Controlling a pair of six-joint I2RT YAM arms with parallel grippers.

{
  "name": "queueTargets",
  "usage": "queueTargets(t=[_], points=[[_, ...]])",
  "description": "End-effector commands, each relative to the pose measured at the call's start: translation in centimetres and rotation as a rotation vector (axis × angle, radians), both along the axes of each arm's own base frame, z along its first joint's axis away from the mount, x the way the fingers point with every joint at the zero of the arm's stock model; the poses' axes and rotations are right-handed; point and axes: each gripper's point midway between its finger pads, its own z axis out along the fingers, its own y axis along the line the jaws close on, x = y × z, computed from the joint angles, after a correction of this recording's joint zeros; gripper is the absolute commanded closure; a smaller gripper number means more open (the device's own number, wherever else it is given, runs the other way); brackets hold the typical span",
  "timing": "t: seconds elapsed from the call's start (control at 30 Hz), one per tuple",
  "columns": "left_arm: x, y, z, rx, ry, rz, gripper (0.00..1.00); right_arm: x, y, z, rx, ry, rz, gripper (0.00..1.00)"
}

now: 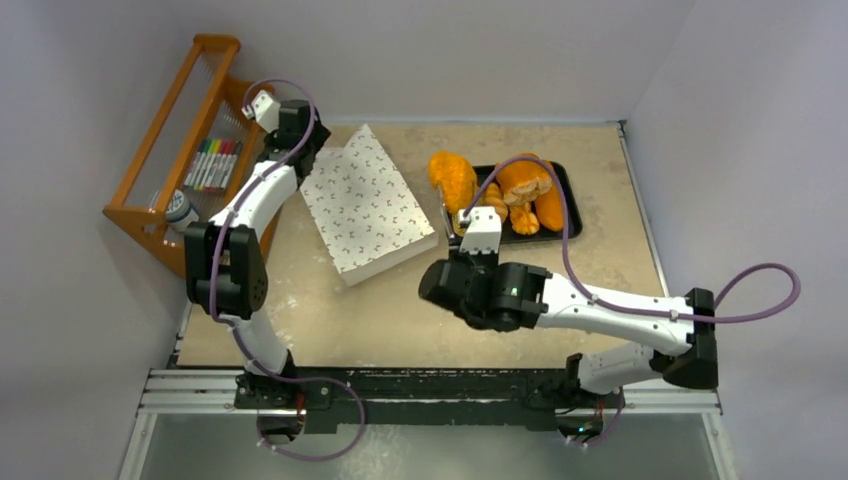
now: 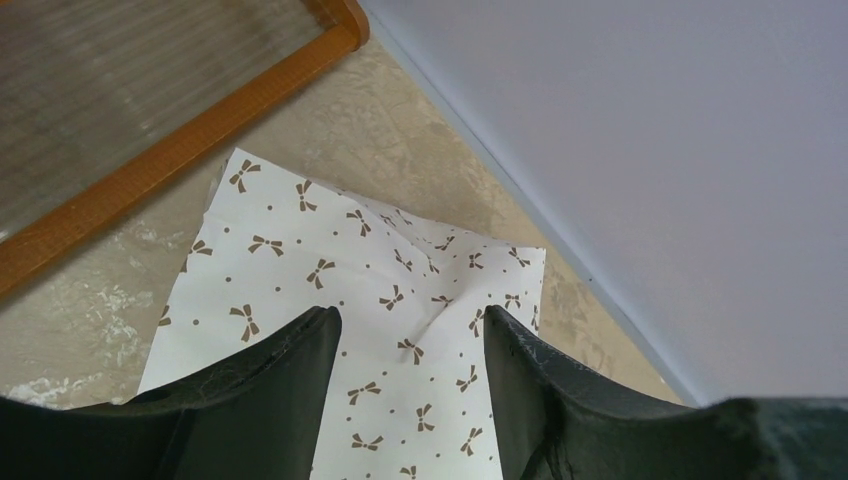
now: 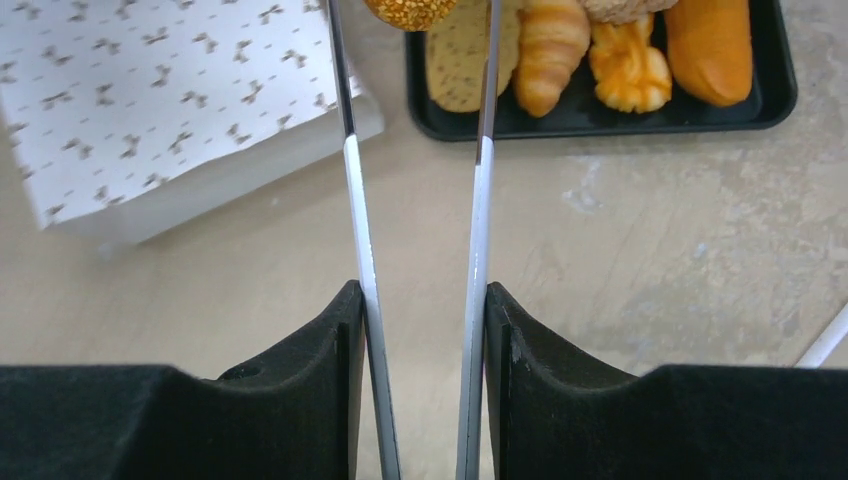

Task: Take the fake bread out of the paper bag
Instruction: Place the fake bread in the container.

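Left gripper (image 2: 410,320) hangs over the far corner of the paper bag (image 1: 368,205). Its two black fingers (image 2: 290,390) stand moderately apart with printed paper showing in the gap, and contact cannot be judged. Right gripper (image 3: 418,290) has its fingers narrowly parted. Each carries a long thin blade running ahead out of frame, so whether the blades clamp anything cannot be told.

One tan table (image 1: 400,320) lies beneath both. One wooden rack (image 1: 152,135) stands left of the left gripper and holds a row of markers (image 1: 212,165) too small to count. The one bag, white with small brown bows, lies ahead and left of the right gripper, its inside hidden. One black tray (image 3: 600,122) sits ahead and right of that gripper, apart from the bag.

Six pieces of fake bread (image 1: 522,185) show. Five are in the tray:
- a long loaf (image 3: 708,45)
- a tan slice (image 3: 450,60)
- a croissant (image 3: 548,45)
- a knotted roll (image 3: 628,65)
- the edge of a speckled roll (image 3: 620,6)

A seeded roll (image 3: 410,10) sits straight ahead between the blades, at the tray's left corner.
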Motion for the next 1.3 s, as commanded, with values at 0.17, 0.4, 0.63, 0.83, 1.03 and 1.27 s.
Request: queueTargets(t=[0.17,0.4,0.63,0.83,1.03,1.27], points=[[-0.9,-0.2,4.3,-0.064,-0.148,-0.003,0.45,8.4,-3.4,0.3,0.034,-0.113,-0.090,1.00],[-1.6,-0.9,4.9,-0.098,-0.180,-0.020,0.45,11.5,-4.6,-2.2,0.032,-0.064,-0.107,1.00],[-2.2,-1.5,5.2,-0.116,-0.203,-0.031,0.45,13.5,-6.4,-4.9,0.034,-0.016,-0.141,1.00],[-2.4,-1.9,5.0,-0.128,-0.204,-0.038,0.45,13.9,-6.7,-7.1,0.028,0.036,-0.150,1.00],[-2.7,-2.2,5.2,-0.141,-0.217,-0.042,0.45,13.9,-6.4,-7.9,0.044,0.065,-0.144,1.00],[-3.1,-2.1,5.7,-0.148,-0.232,-0.042,0.45,13.5,-6.7,-7.6,0.064,0.052,-0.142,1.00]])
